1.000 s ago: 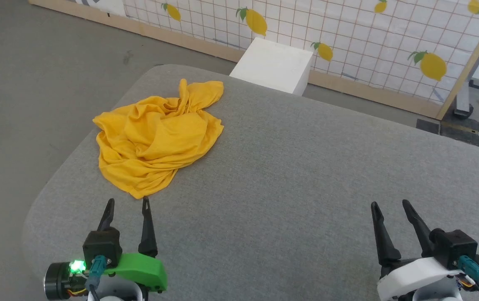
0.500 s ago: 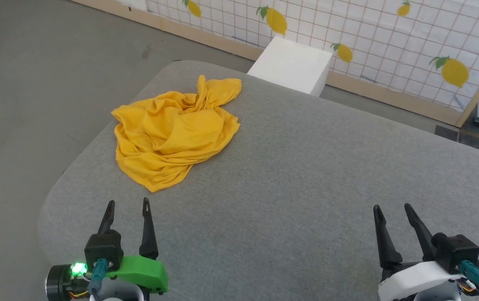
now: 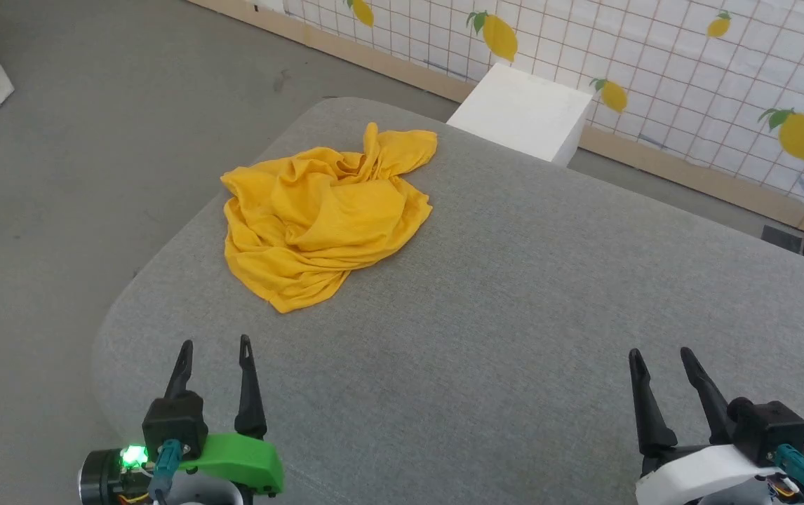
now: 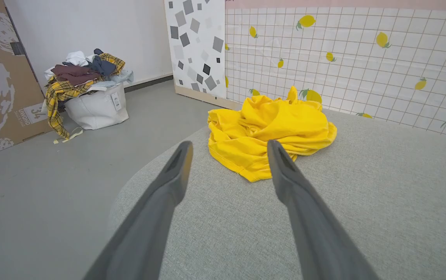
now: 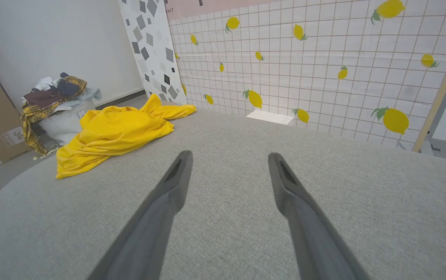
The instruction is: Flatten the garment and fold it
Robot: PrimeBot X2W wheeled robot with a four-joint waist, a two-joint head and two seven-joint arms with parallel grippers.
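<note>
Since one second ago my head has turned to the left, so everything slid to the right in the head view; the garment [image 3: 328, 214] itself did not move. It lies crumpled on the far left part of the grey padded table [image 3: 514, 315]. Its long axis goes diagonally, from a pointed corner near me to a flap at the far edge. My left gripper [image 3: 215, 342] is spread wide and empty, near that corner, not touching. My right gripper [image 3: 659, 352] is also wide and empty, well apart from the cloth.
</note>
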